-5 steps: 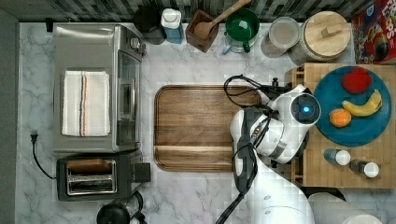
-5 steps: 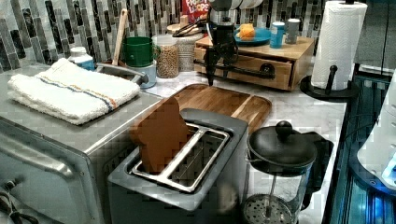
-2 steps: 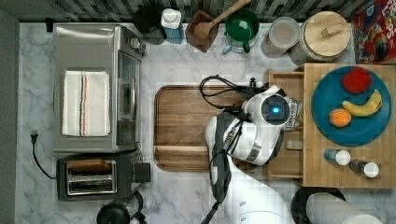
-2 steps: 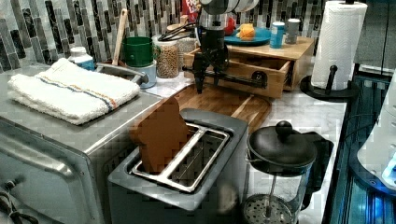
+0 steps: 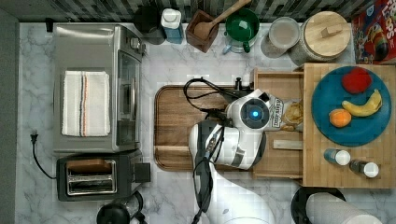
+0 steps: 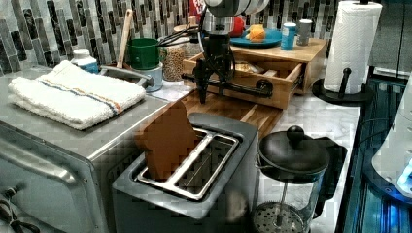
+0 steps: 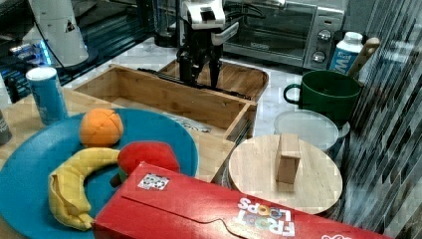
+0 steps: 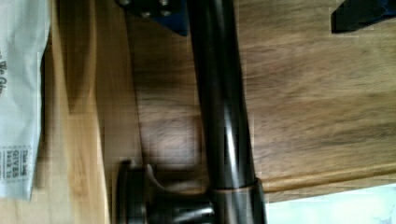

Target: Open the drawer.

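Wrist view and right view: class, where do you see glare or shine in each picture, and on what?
Wrist view: a long pale highlight runs along the black bar handle of the drawer, with soft shadow on the wood beside it. Right view: bright reflections on the toaster oven glass behind the gripper.

White marble countertop, striped tile backsplash behind.

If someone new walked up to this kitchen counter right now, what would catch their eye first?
Probably the white robot arm reaching down over the pulled-out drawer, its gripper at the black bar handle. Next, the blue plate of fruit on the wooden stand above the drawer, at the top view's right, and the slice of toast standing in the toaster in the left view's foreground.
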You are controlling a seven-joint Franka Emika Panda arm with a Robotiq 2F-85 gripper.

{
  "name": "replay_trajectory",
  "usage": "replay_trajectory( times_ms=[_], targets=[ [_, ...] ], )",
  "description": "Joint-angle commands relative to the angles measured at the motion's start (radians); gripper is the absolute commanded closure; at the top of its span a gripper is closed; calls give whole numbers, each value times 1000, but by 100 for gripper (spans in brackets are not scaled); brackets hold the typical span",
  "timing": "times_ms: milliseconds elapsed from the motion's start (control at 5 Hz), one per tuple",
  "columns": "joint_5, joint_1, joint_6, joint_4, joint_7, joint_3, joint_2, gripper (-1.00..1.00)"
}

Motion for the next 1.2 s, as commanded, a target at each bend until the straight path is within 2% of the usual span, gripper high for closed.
replay_trajectory(
  times_ms=[200,400,600,800,1200],
  targets=[
    [33,144,36,-29,206,93,-44,-100],
    [35,176,37,-17,264,91,-43,-100],
    [49,169,31,3,275,108,-31,-100],
    [106,136,-12,28,221,134,-31,-100],
    [93,105,-10,28,230,165,-30,-100]
  ],
)
